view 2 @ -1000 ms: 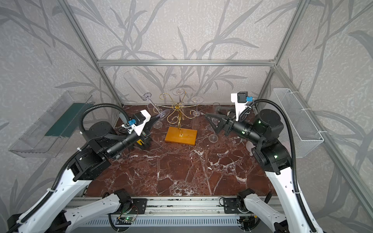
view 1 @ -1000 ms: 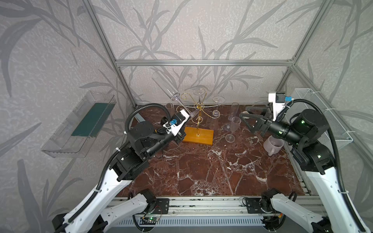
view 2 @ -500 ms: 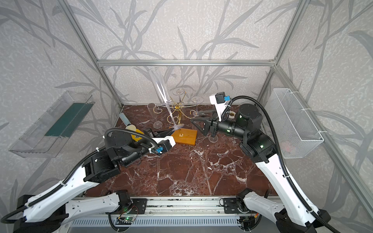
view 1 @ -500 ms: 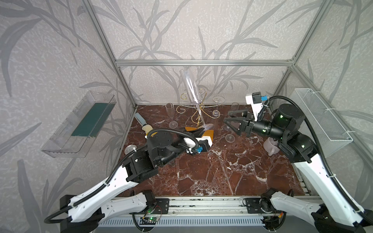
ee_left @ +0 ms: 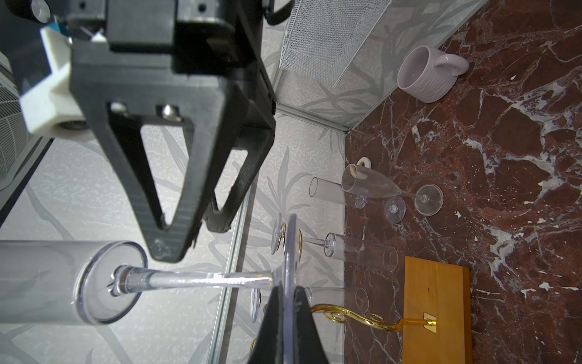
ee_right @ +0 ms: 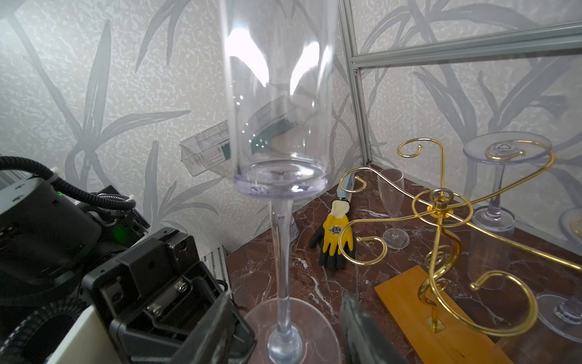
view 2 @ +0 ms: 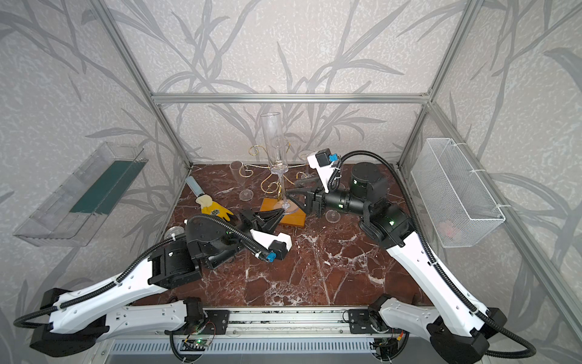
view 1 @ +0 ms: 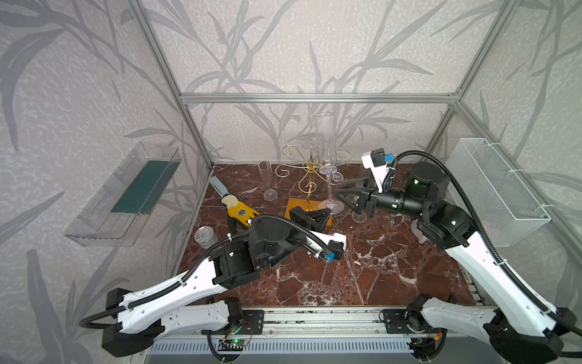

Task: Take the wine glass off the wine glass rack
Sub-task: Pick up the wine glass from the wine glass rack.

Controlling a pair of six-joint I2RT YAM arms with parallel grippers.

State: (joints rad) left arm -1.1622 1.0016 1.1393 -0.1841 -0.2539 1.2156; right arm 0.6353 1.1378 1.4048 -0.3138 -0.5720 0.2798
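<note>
The gold wire wine glass rack [view 1: 310, 170] [view 2: 273, 186] stands on its orange wooden base [view 1: 296, 209] at the back middle of the table. A tall clear wine glass [view 1: 326, 141] [view 2: 274, 141] stands upright in front of the rack, clear of its arms. My left gripper [view 1: 315, 217] [ee_left: 285, 291] is shut on the edge of the glass's round foot [ee_left: 291, 245]. My right gripper [view 1: 341, 195] [ee_right: 286, 302] is open, with its fingertips just short of the thin stem [ee_right: 280, 252] below the bowl, not yet touching it.
Other glasses hang upside down on the rack [ee_right: 500, 189], and several stand on the marble [view 1: 266, 179] [ee_left: 378, 186]. A yellow glove [view 1: 241, 212], a tin can [view 1: 204, 236], a pale mug [ee_left: 425, 74], a wire basket [view 1: 494, 189] and a clear wall tray [view 1: 126, 195] lie around.
The left arm has swung the glass from a tilt beside the rack to upright in front of it. The right gripper has moved in toward the stem and its jaws have narrowed.
</note>
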